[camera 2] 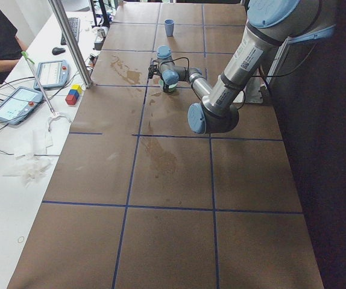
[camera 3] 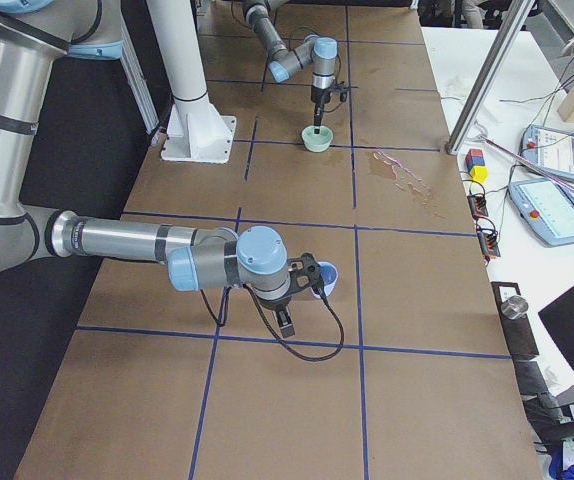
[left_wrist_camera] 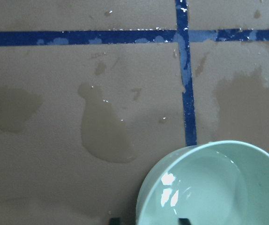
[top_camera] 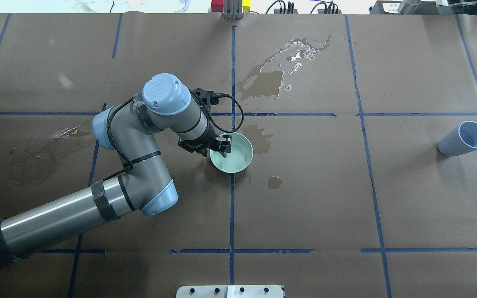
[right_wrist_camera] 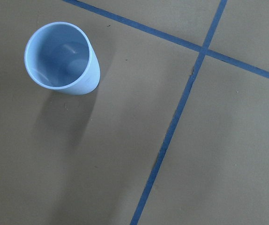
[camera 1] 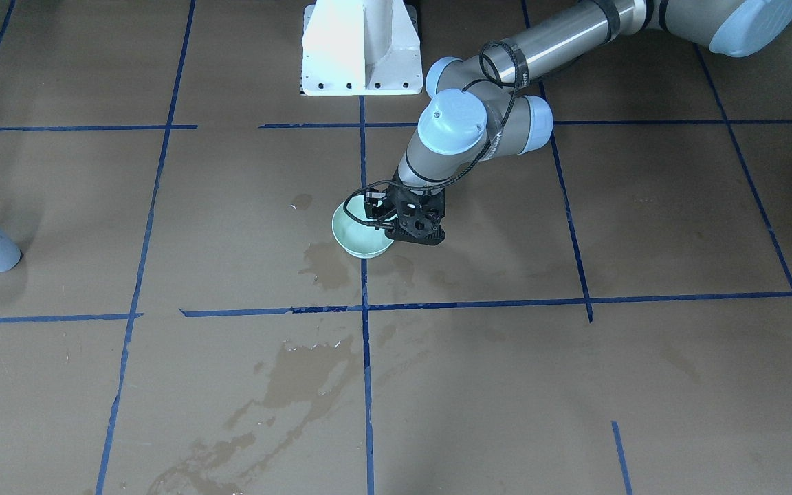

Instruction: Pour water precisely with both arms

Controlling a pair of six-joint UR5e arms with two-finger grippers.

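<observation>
1. The pale green round bowl [top_camera: 236, 159] stands upright at the middle of the brown paper-covered table [top_camera: 408, 198], on one of the blue tape lines [top_camera: 232, 215]. The water [left_wrist_camera: 200, 187] lies in it as a shallow glossy pool.

2. The left gripper [top_camera: 222, 150] is lowered onto the bowl's near rim. In the left wrist view its 2 fingers [left_wrist_camera: 183, 220] straddle the wall, 1 inside and 1 outside. They stand spread, with more gap than the wall fills, so nothing is pinched any more. Judgement: the straddle is left from a just-released rim pinch, the usual hold for lifting and tipping an open bowl.

3. The pale blue tapered cup [top_camera: 464, 138] stands free, well apart from the bowl, mouth up. Whether it holds liquid cannot be told.

4. The right gripper [camera 3: 310, 272] shows only from the table's end, near the cup. I cannot tell whether it is spread or pressed together. The right wrist view shows the cup untouched.

5. Dark wet stains [top_camera: 280, 78] mark the paper around the bowl.

6. Judgement: task at the releasing stage, no pour under way. Risk: a rim hold may let the bowl swing and slop when lifted.
</observation>
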